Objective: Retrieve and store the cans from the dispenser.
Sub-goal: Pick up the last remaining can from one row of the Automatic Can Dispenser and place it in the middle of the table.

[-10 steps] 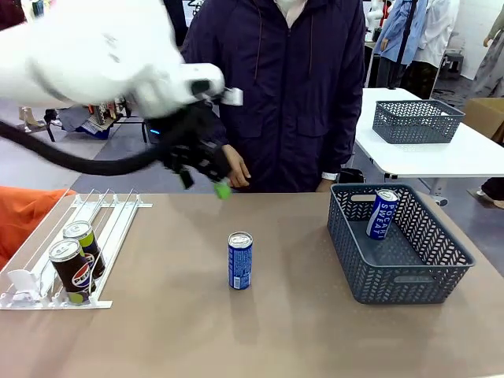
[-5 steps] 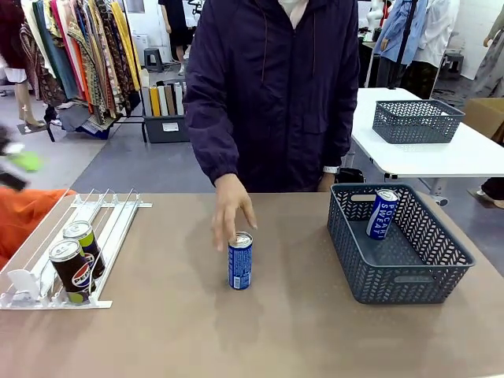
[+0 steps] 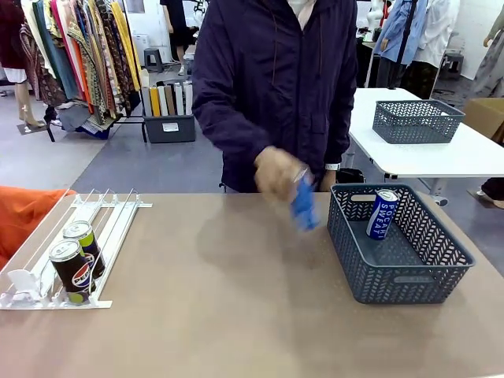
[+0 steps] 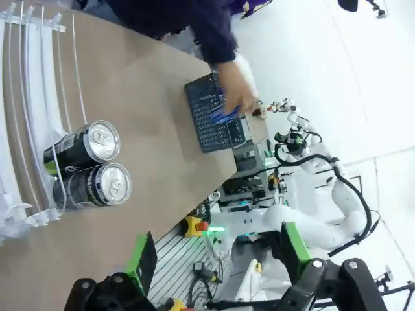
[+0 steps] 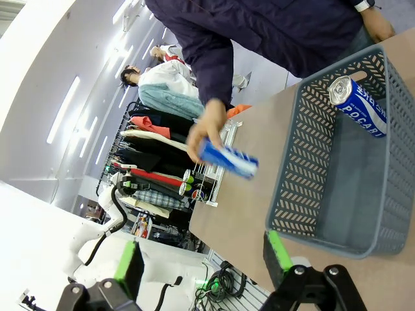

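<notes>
Front view: person's hand [image 3: 277, 172] holds a motion-blurred blue can [image 3: 303, 206] in the air, just beside the basket [image 3: 409, 283] at the tabletop's right edge. 1 leaning can [image 3: 383, 214] sits inside the basket. Dispenser [image 3: 110, 213] at the left edge holds 2: Pepsi can [image 3: 71, 272] and black-green can [image 3: 83, 240], both at its near end.
Left wrist view: left gripper [image 4: 217, 259] spread wide, empty.
Right wrist view: right gripper [image 5: 202, 265] spread wide, empty.

Left pincer [image 4: 218, 254] spread wide, right pincer [image 5: 202, 259] likewise (2 green pads [image 4: 140, 256] each)
</notes>
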Robot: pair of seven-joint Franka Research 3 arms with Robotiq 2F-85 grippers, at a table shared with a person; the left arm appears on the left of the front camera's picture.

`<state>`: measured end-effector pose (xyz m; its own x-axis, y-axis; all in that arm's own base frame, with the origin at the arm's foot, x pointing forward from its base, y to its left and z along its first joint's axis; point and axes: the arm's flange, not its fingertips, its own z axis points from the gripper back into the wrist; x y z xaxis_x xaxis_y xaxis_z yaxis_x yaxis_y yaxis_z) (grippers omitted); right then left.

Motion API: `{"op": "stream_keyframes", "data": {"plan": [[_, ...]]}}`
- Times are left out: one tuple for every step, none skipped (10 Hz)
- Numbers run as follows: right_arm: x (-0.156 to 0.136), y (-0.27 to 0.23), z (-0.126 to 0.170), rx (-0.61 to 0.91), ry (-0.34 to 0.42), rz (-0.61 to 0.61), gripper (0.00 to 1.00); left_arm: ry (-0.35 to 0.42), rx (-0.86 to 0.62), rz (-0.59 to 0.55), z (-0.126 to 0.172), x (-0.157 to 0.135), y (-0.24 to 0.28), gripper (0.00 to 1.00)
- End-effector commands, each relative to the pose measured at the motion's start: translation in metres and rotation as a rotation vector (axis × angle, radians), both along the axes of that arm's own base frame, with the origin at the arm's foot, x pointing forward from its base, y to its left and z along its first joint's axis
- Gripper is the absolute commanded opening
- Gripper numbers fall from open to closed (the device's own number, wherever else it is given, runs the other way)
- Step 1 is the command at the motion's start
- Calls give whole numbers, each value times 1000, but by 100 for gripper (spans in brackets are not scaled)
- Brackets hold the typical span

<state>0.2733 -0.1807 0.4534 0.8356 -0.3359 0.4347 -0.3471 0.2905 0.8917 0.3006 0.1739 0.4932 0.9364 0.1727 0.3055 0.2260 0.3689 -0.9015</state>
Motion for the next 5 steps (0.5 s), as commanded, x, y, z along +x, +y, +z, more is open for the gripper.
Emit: {"op": "stream_keyframes", "data": {"plan": [[3, 0, 4, 18, -33, -8, 100, -47, 79, -36, 22, -13, -10, 100], [3, 0, 4, 18, -33, -8, 100, -47, 79, -36, 22, -13, -10, 100], [3, 0, 4, 18, -33, -8, 100, -47, 79, -36, 22, -13, -10, 100], [3, 0, 4, 18, -33, -8, 100, -47, 79, -36, 22, -13, -10, 100], [3, 0, 4, 18, -33, -8, 100, -47, 79, -36, 22, -13, -10, 100]]}}
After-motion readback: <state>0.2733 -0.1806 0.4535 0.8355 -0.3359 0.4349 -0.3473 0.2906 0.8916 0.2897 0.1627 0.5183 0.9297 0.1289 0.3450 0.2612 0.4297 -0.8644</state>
